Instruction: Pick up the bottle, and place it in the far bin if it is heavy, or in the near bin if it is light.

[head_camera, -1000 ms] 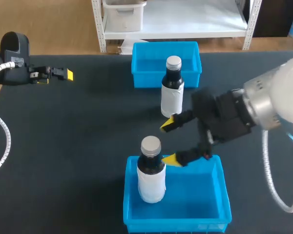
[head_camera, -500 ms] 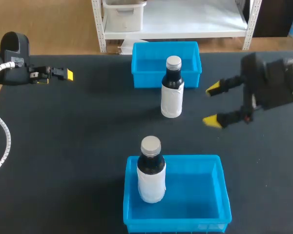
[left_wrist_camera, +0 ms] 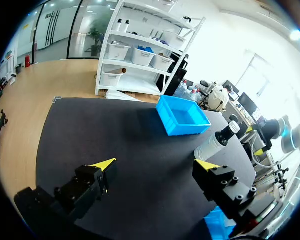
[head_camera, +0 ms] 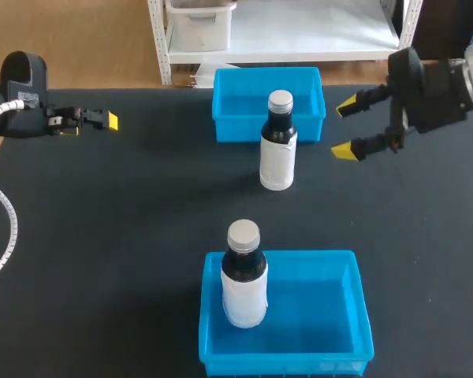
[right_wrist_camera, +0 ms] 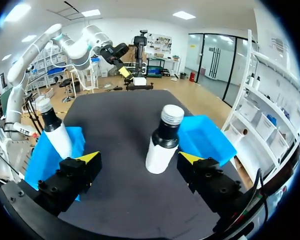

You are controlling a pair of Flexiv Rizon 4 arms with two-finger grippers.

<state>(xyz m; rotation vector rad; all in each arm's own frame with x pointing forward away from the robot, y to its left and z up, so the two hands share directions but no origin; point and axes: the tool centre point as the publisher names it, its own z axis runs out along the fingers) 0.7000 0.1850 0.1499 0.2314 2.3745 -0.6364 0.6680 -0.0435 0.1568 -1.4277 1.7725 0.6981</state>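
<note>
1. The right gripper (head_camera: 344, 126) is held open and empty, just right of the far bin (head_camera: 229, 130).
2. One bottle (head_camera: 277, 150) is seen upright on the table (head_camera: 142, 236), at that bin's near side.
3. A second bottle (head_camera: 243, 276) is stood in the near bin (head_camera: 331, 307).
4. The left gripper (head_camera: 102, 120) is held released, far left.

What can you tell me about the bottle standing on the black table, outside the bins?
The bottle has a dark body, a white label round its lower half and a grey screw cap. It stands upright on the black table, just before the far blue bin, not in it. Nothing touches it; the right pincer hangs open, off to its side.
</note>
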